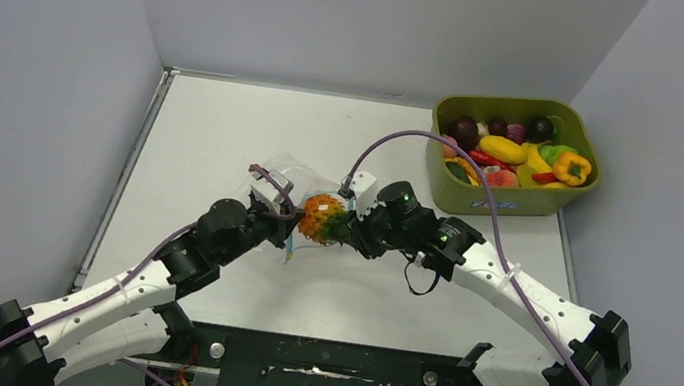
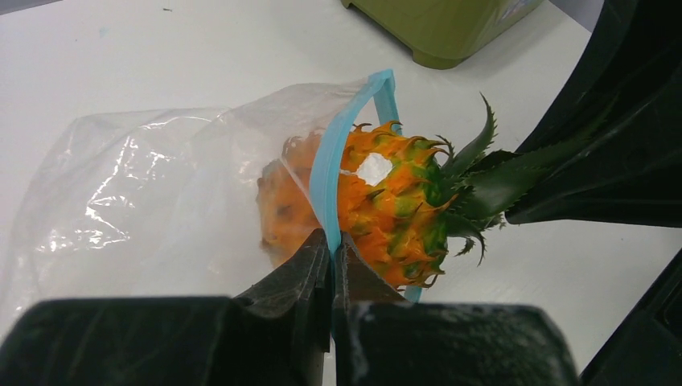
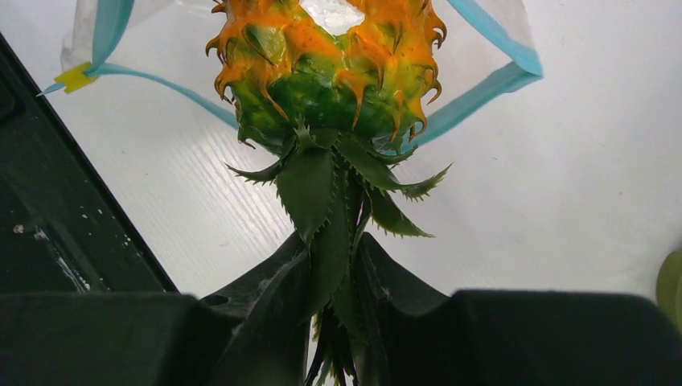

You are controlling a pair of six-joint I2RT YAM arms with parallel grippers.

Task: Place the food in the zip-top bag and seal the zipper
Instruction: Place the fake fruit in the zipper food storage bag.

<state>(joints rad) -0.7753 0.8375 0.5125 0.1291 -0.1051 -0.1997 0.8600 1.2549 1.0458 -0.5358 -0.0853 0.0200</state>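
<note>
The orange pineapple (image 1: 319, 217) with green crown hangs halfway inside the mouth of the clear zip-top bag (image 1: 281, 181). My right gripper (image 1: 353, 227) is shut on the pineapple's green crown (image 3: 334, 217); the fruit's body (image 3: 326, 68) points into the bag's opening. My left gripper (image 1: 288, 226) is shut on the teal-blue zipper strip (image 2: 328, 181) at the near mouth edge and holds the mouth open. In the left wrist view the pineapple (image 2: 394, 209) shows half behind the clear plastic (image 2: 153, 201). The zipper (image 3: 482, 88) loops open around the fruit.
An olive-green tub (image 1: 508, 201) at the back right holds several toy fruits and vegetables: a yellow pepper (image 1: 572, 168), dark maroon pieces (image 1: 465, 130), a yellow piece (image 1: 503, 149) and red ones. Grey walls enclose the white table (image 1: 216, 125).
</note>
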